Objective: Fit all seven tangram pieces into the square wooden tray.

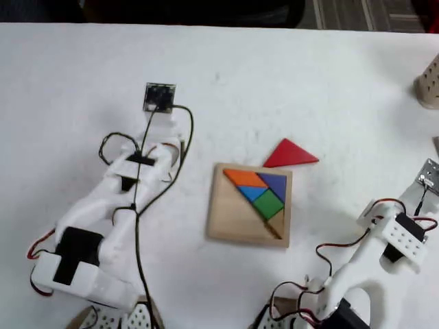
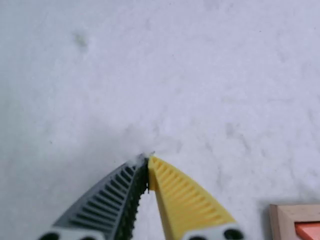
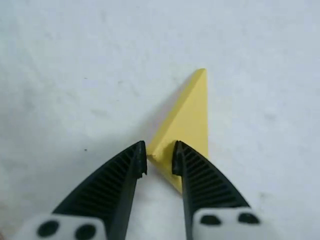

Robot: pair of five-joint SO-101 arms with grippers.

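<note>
The square wooden tray [image 1: 230, 219] lies mid-table and holds orange [image 1: 245, 177], purple [image 1: 274, 184], blue [image 1: 252, 193] and green [image 1: 268, 203] pieces along its right side, with a small tan triangle [image 1: 277, 223] below them. A red triangle [image 1: 289, 154] lies on the table just beyond the tray's far right corner. My left gripper [image 2: 148, 161] is shut with nothing in it, hovering over bare table left of the tray corner [image 2: 282, 220]. My right gripper [image 3: 159, 152] is shut on one corner of a yellow triangle [image 3: 192, 112] at the table surface.
The left arm [image 1: 147, 161] stretches along the tray's left side, its black cable looping beside it. The right arm [image 1: 391, 236] sits at the front right. A beige perforated object [image 1: 430, 83] stands at the right edge. Open white table lies beyond the tray.
</note>
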